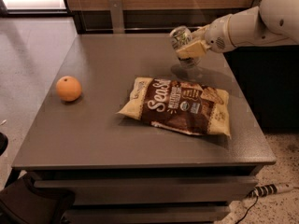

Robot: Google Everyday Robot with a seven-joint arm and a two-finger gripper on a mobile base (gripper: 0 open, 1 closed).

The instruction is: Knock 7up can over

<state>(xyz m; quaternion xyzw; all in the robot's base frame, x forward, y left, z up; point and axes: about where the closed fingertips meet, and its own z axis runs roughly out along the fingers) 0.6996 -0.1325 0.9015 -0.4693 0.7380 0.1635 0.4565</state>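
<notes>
The 7up can (180, 37) is at the back right of the grey table (107, 125), silver-white with green markings. It leans with its top tipped toward the left and its base near the table top. My gripper (192, 48) comes in from the right on the white arm (252, 24) and holds the can between its fingers, covering its middle.
A brown and cream chip bag (180, 105) lies flat just in front of the can. An orange (68, 88) sits at the table's left. A wooden wall and a metal post (116, 14) stand behind the table. A power strip (271, 189) lies on the floor at the right.
</notes>
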